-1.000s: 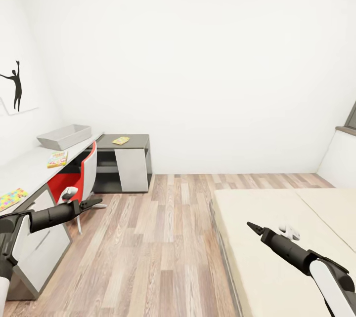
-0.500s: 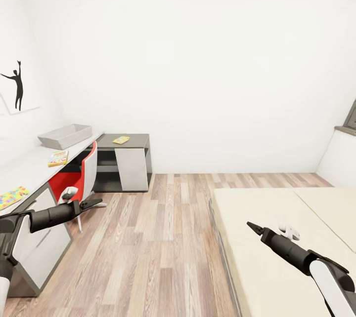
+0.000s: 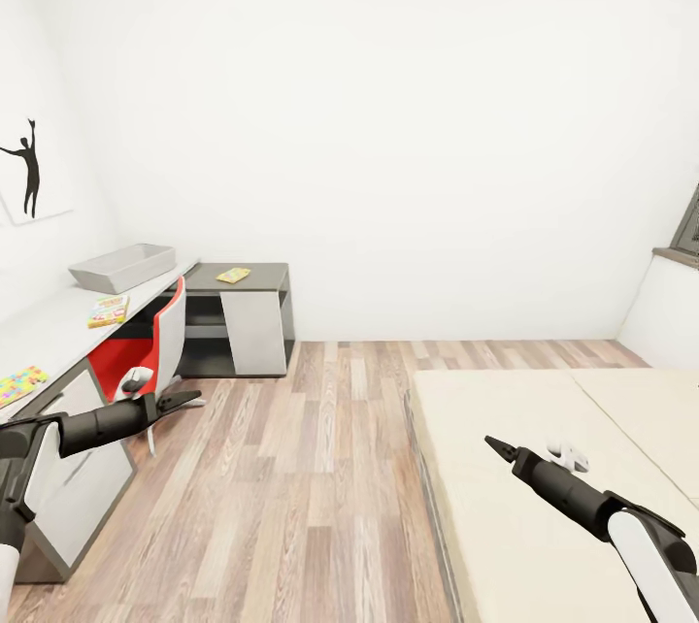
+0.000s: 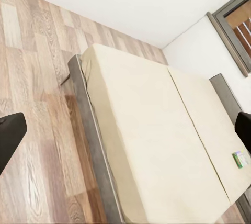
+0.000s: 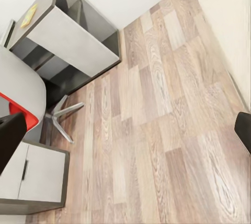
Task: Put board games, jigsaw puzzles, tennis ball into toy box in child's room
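Toys are seen spread along the pale worktop [image 3: 58, 327] at the left of the head view. The light grey toy box [image 3: 123, 267] is set at the far end of it, a printed yellow-and-red board game [image 3: 108, 311] lies flat nearer, and a bright jigsaw puzzle [image 3: 21, 383] is seen nearest, at the picture's edge. Another flat yellowish item [image 3: 233, 276] rests on the lower dark grey top [image 3: 257, 275]; whether it is a puzzle or a game cannot be told. On the beige bed [image 4: 157, 130], a small green-edged box [image 4: 239, 159] is found near the far end in the left wrist view.

The left gripper [image 3: 184, 399] is held over the floor beside the red-and-white chair [image 3: 155, 342], its fingers spread and holding nothing. The right gripper [image 3: 500, 448] is held over the bed's edge, and its finger tips sit wide apart at the borders of the right wrist view, so it is judged spread too.

The game boxes and puzzles are judged light, stiff and thin, so a pinch across an overhanging edge would be needed. The tennis ball cannot be made out.
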